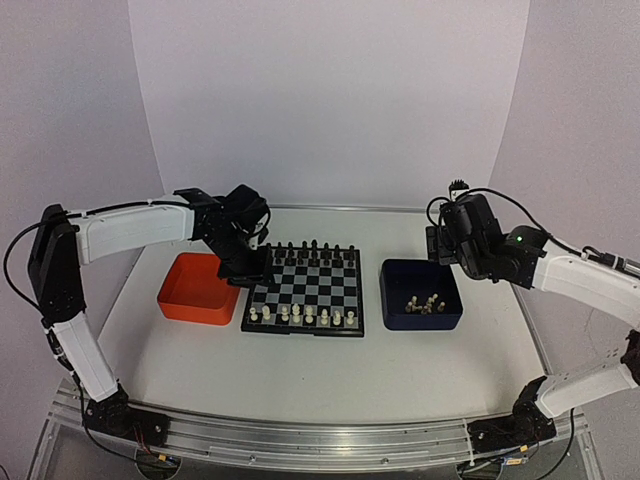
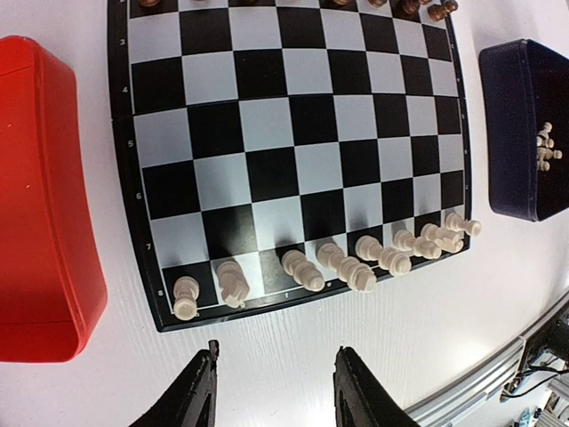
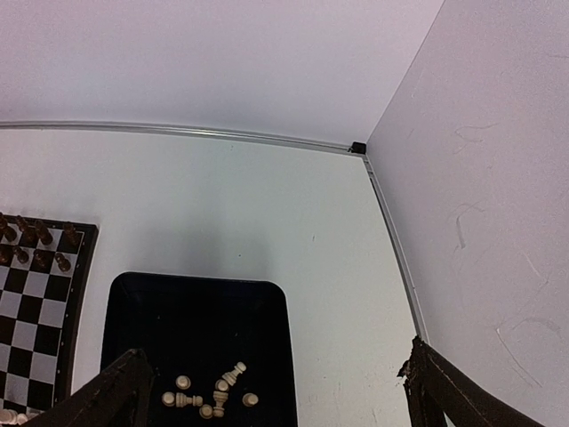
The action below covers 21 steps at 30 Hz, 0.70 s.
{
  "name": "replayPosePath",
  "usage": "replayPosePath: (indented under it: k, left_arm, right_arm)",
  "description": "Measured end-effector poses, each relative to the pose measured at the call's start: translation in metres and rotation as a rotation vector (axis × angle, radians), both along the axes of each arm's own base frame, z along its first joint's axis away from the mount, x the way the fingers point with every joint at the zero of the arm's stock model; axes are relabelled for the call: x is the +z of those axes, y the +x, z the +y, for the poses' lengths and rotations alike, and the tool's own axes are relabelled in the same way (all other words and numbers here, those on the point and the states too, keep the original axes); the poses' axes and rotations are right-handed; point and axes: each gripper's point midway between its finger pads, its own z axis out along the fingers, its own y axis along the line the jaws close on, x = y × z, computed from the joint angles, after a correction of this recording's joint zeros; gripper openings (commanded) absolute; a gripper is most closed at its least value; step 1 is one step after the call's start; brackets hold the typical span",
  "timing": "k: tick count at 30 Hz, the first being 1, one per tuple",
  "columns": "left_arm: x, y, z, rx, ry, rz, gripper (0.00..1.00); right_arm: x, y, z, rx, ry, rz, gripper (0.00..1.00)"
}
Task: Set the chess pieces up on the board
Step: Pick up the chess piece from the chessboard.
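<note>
The chessboard (image 1: 305, 290) lies mid-table, with cream-white pieces (image 1: 300, 316) in its near row and black pieces along the far rows. The left wrist view shows the board (image 2: 293, 151) and the white row (image 2: 329, 267). My left gripper (image 1: 243, 268) hovers at the board's left edge; in its wrist view it is open and empty (image 2: 276, 365). Several loose cream-white pieces (image 1: 423, 302) lie in the dark blue tray (image 1: 420, 318); they also show in the right wrist view (image 3: 209, 396). My right gripper (image 1: 448, 250) is above the tray's far edge, open wide and empty (image 3: 276, 374).
An orange tray (image 1: 195, 290) stands left of the board, also in the left wrist view (image 2: 36, 205). White walls enclose the back and sides. The table's metal rail (image 1: 300, 440) runs along the near edge. The table corner (image 3: 357, 147) shows in the right wrist view.
</note>
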Motion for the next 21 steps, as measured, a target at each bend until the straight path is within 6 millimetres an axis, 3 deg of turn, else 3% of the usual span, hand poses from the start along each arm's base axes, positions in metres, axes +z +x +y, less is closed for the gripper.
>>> replayPosePath:
  k: [4,21]
  left_arm:
    - [-0.005,0.001,-0.007,-0.024,-0.010,0.017,0.41]
    - [-0.060,-0.002,-0.004,-0.023,0.087,0.122,0.34]
  right_arm:
    - [0.000,0.000,0.001,0.004,0.001,0.002,0.95]
    - [-0.003,-0.002,0.000,0.013,-0.013,0.010,0.95]
